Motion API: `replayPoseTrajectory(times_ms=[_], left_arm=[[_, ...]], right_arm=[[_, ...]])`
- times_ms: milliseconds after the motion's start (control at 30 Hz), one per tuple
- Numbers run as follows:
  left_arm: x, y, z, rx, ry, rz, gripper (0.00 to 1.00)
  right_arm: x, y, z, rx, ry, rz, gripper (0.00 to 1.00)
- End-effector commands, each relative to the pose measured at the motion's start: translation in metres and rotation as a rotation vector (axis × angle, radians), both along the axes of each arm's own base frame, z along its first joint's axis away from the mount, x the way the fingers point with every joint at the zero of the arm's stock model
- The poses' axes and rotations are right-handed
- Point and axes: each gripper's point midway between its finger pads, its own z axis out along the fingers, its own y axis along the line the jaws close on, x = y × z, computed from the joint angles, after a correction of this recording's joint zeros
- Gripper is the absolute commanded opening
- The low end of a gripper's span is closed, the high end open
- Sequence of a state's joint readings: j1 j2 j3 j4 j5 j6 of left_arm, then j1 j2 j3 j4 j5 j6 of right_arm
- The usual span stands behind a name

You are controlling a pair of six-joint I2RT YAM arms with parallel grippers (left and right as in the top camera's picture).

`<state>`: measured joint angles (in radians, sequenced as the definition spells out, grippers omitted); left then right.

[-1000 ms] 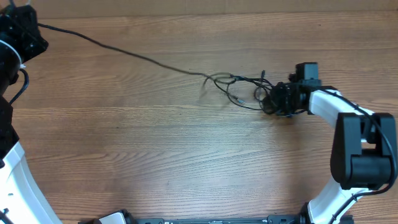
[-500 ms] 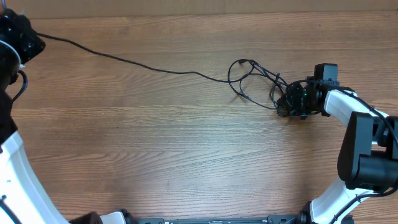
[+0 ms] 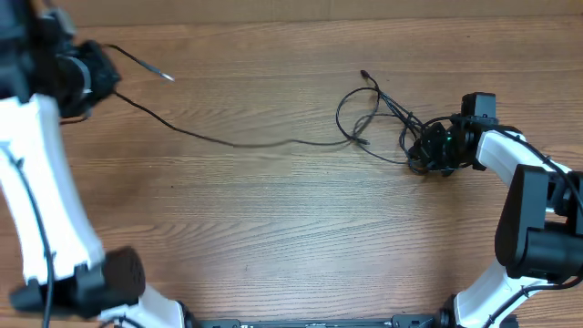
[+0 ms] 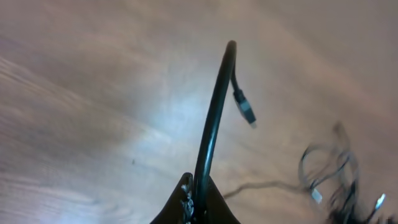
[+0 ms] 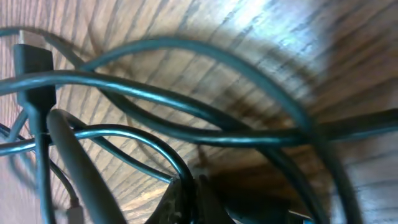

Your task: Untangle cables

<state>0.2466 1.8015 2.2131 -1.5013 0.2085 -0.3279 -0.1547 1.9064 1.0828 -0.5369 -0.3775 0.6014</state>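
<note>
Only non-task item: the surface (image 3: 273,228), brown wood-grain laminate. Overhead: grain runs left-right, darker streaks across the middle, finish looks even. Its far edge sits near the top of frame, with a lighter tan strip (image 3: 291,7) beyond it; can't tell what that strip is. Left wrist view: surface blurred, bright reflection mid-frame. Right wrist view: grain very close up, sharp at left, glare at upper right.

Robot lab, wood-grain tabletop (image 3: 273,237), white arm L (image 3: 38,182), white arm R (image 3: 494,151)
</note>
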Motion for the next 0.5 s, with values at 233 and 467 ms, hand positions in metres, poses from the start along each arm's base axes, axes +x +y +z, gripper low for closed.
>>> replayPoseTrajectory(times_ms=[233, 467], left_arm=[[0.016, -0.035, -0.128, -0.020, 0.418, -0.223, 0.04], [0.011, -0.042, -0.167, -0.052, 0.558, -0.266, 0.63]], right_arm=[[-0.030, -0.027, -0.029, -0.117, 0.127, -0.044, 0.04], [-0.029, -0.027, -0.029, -0.118, 0.127, -0.044, 0.04]])
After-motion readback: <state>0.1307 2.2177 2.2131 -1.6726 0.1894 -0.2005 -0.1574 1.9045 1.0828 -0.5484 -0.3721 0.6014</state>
